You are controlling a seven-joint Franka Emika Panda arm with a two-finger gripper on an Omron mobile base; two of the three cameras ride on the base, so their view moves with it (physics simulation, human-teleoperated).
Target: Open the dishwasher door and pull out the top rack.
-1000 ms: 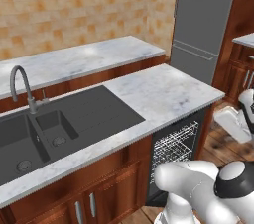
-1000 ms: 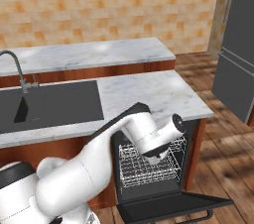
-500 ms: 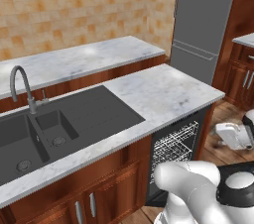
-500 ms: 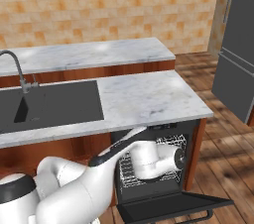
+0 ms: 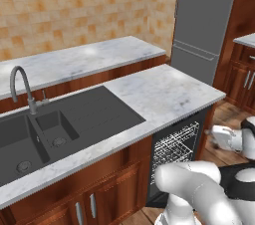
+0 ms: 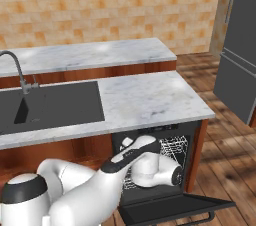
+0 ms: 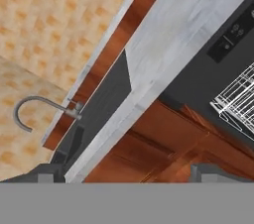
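Observation:
The dishwasher door (image 6: pixel 172 209) lies folded down flat, its bar handle at the front edge. Inside the dark cavity sits the top rack (image 6: pixel 176 146) (image 5: pixel 177 143), a white wire basket, pushed in under the counter. My arm bends low across the opening, with its wrist (image 6: pixel 159 171) (image 5: pixel 226 138) in front of the cavity. In the hand view my gripper (image 7: pixel 130 173) is open, its two fingertips (image 7: pixel 47 172) far apart with nothing between them. That view looks slightly down at the counter's edge, with a corner of the top rack (image 7: pixel 239 100) at the right, below the control strip (image 7: pixel 232 33).
A marble counter (image 6: pixel 150 101) with a dark sink (image 5: pixel 55 130) and a curved tap (image 5: pixel 22 87) runs above the dishwasher. Brown wooden cabinet doors (image 5: pixel 104 194) stand to its left. A tall grey fridge (image 5: pixel 206 25) stands to the right, across wooden floor.
My arm has swung lower: the wrist dropped from counter height to in front of the dishwasher opening. The gripper stayed open; door and rack have not moved.

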